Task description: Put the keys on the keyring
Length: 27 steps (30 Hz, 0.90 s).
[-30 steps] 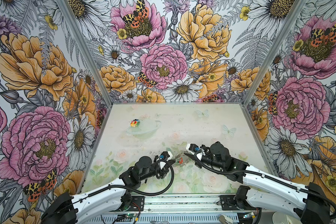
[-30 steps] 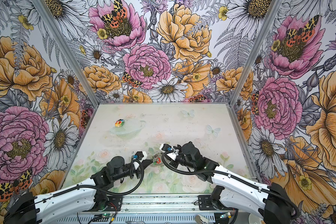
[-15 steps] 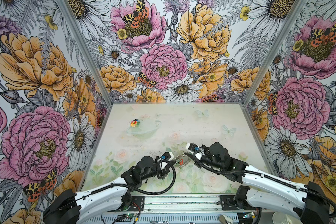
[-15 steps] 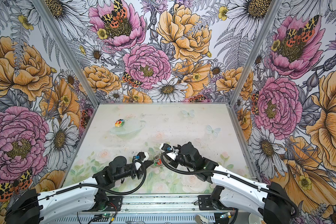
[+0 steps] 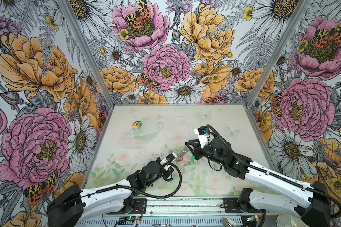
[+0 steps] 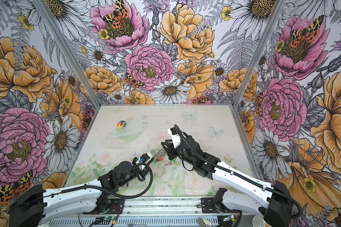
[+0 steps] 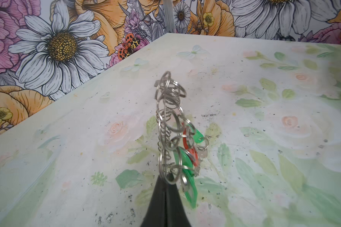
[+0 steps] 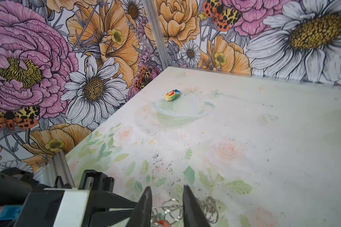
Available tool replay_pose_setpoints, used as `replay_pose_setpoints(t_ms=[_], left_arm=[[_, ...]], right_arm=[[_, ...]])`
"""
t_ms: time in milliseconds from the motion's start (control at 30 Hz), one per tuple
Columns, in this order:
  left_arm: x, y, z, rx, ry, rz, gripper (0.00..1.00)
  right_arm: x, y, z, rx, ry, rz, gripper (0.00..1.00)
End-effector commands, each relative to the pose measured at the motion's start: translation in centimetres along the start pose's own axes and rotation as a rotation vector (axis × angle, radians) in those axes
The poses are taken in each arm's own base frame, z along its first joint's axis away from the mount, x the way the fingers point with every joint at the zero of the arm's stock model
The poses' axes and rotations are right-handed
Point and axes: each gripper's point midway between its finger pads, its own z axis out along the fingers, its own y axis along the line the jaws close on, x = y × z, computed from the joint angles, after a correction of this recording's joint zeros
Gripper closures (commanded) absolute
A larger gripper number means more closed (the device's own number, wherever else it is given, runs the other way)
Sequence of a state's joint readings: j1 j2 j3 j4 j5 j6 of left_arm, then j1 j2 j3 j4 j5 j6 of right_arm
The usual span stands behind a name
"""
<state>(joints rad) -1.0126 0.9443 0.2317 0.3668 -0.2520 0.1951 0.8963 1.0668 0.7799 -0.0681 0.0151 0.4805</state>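
The left gripper (image 7: 166, 177) was clamped shut on one end of the keyring (image 7: 166, 118). The ring stood edge-on and ran straight out from those fingertips toward the right gripper (image 8: 166, 188). Its far end was toward the right fingers (image 8: 146, 198), which stood part open. Whether it reached into the gap between them, or either pad touched a loop, could not be told, but nothing was gripped there. Coloured tags (image 7: 185, 167) hung off the ring close to the left fingertips.

In a top view, one loose key (image 5: 189, 159) lay flat on the table (image 5: 175, 118), just below the right fingers on the side toward that arm's base. It was nearer to the left fingertips. Its green head lay nearer the right gripper and its blade pointed back toward the left one, so its long axis ran roughly parallel to the ring. The right arm looked the one to take it, but it would probably close at the ring's far end first.
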Motion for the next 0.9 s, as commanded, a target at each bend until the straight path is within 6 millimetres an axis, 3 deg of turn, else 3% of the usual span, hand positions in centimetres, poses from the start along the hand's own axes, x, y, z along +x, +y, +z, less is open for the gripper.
replay_pose_setpoints(t_ms=[0,500,867], left_arm=[[-2.6,1.8,0.2,-0.112,-0.093,0.004,1.0],[-2.3,0.4,1.2,-0.046,-0.084,0.018,1.0],[-2.5,0.3,1.2,-0.038,-0.088,0.018,1.0]], right_arm=[[1.6,-0.7,1.0,0.045,0.068,0.269,0.72],[2.5,-1.3,2.9,0.098,0.104,0.471,0.74],[3.6,-1.5,3.7,0.114,0.138,0.516,0.75]])
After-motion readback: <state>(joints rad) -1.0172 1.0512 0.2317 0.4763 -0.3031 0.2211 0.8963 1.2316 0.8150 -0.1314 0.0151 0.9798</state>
